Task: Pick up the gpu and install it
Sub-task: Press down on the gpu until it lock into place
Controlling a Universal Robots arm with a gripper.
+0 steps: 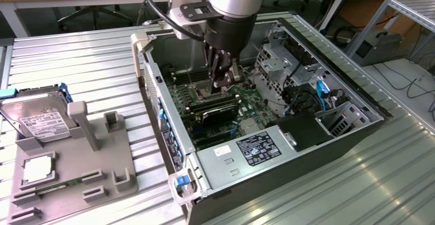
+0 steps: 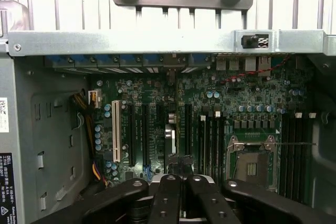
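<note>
gpu: a dark card inside the open case, set over the board's slots, directly under the jaws.
Jaws: pressed together, pointing down into the case right at the card's upper edge; whether they touch or pinch it, I cannot tell.
Arm: comes down from above into the middle of the case.
Board, wrist view: long slots beyond the closed fingers, with the metal socket off to one side.
Power unit: labelled box at the near end of the case.
Holder: grey tray on the bench, well apart from the case on the exterior view's left.
Drive: silver, white label, at the holder's far end.
CPU: square chip lying flat in the holder.
</note>
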